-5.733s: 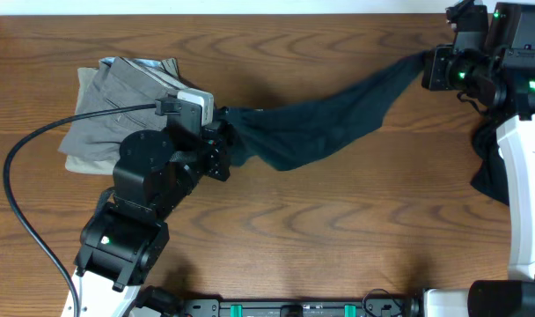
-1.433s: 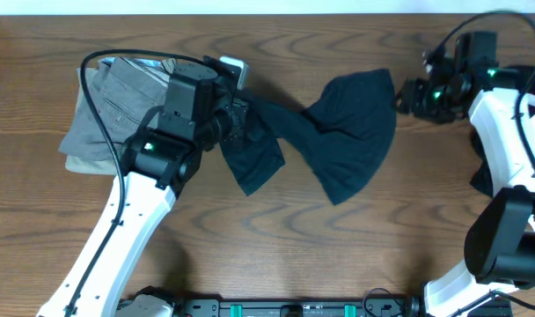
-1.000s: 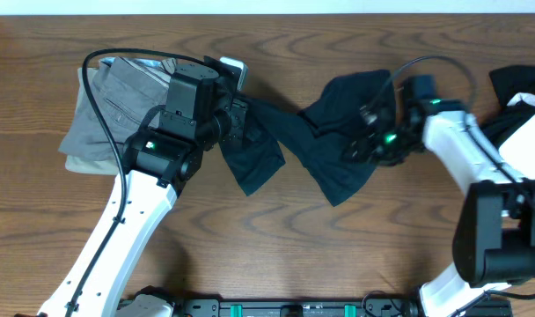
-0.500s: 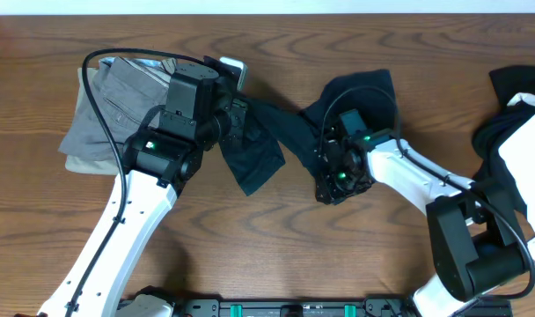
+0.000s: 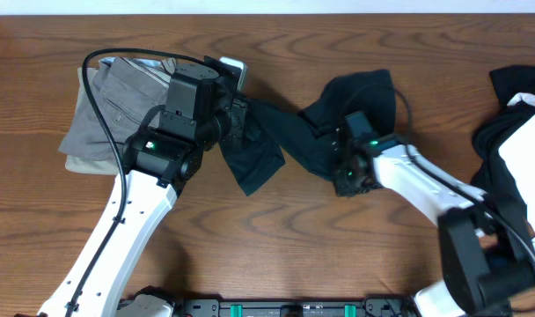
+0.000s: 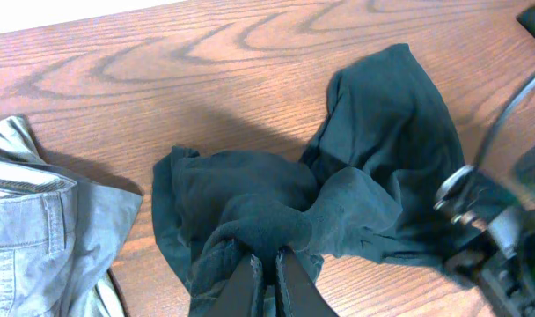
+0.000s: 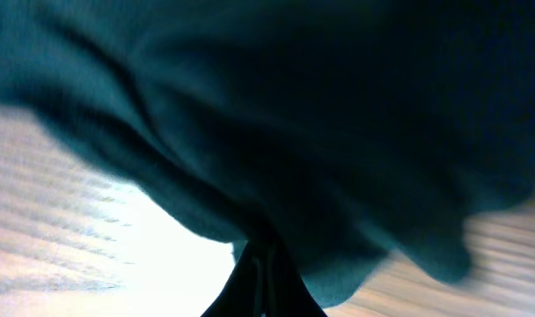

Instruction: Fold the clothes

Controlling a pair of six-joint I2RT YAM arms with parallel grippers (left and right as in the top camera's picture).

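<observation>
Right now the dark shirt (image 5: 360, 101) lies in a bunched, twisted heap near the middle of the bench (image 5: 338, 255). It is not flat. The left tool (image 6: 266, 267) pinches one bunched end, its two fingers pressed together on the cloth. The right tool (image 7: 263, 271) pinches the low edge of the other end, with cloth lying on the bench under its fingertips.

To do this step well, I think the two tools should pull gently apart. That would take out the twist and spread the shirt flat before any fold. A hard pull may make the cloth slip out.

Grey trousers (image 5: 109, 106) lie folded at the left end of the bench. More dark clothes (image 5: 492, 145) sit at the right edge. The bench is brown wood with wavy lines.
</observation>
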